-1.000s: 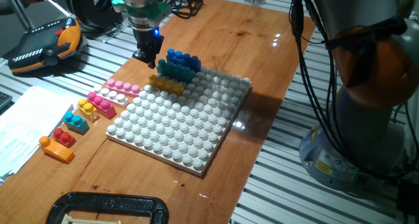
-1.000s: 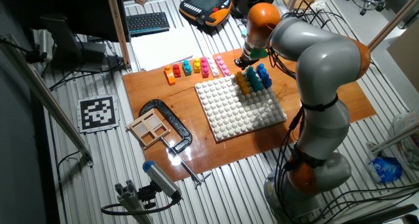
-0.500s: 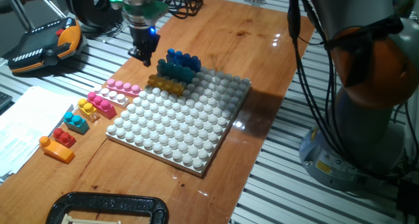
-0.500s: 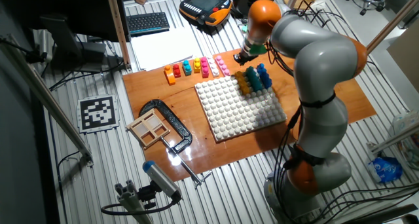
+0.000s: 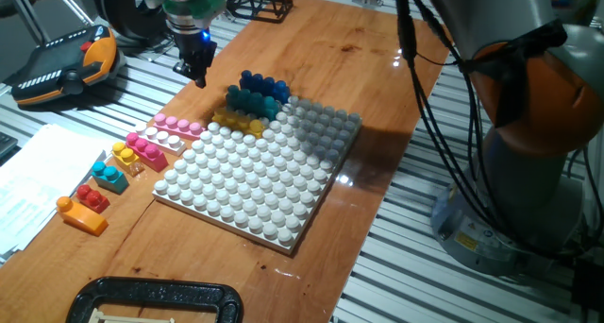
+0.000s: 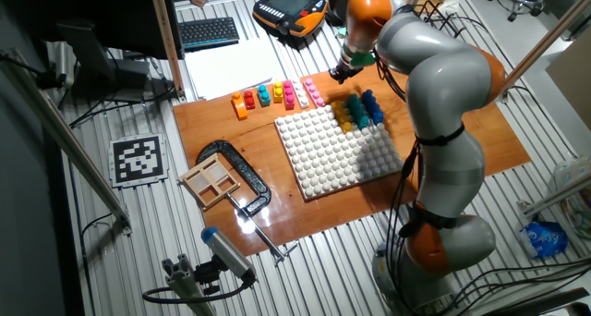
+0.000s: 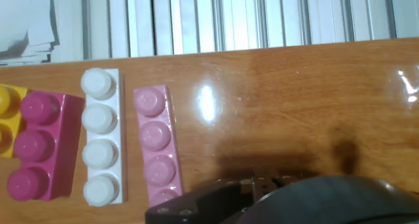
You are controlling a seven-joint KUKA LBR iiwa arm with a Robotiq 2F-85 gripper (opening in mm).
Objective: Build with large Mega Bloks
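Three Mega Bloks stand in a row on the far corner of the white baseplate (image 5: 255, 186): a blue one (image 5: 263, 82), a teal one (image 5: 253, 99) and a yellow one (image 5: 238, 122). The same three appear in the other fixed view as blue (image 6: 371, 103), teal (image 6: 358, 111) and yellow (image 6: 343, 118). My gripper (image 5: 199, 73) hovers left of them over bare wood with nothing in it. Its fingers look close together, but I cannot make out the gap. Below the hand lie a pale pink brick (image 7: 154, 145), a white brick (image 7: 99, 137) and a magenta brick (image 7: 38, 147).
Loose bricks line the table's left edge: pale pink (image 5: 177, 126), magenta (image 5: 147, 148), yellow (image 5: 123, 154), teal (image 5: 110, 177), red (image 5: 92, 197), orange (image 5: 80, 215). A black clamp (image 5: 151, 299) lies at the near edge. Paper sheets (image 5: 28, 186) and a teach pendant (image 5: 66, 68) sit off the board.
The gripper has moved left, away from the yellow brick on the baseplate toward the loose bricks. The bricks have not moved.
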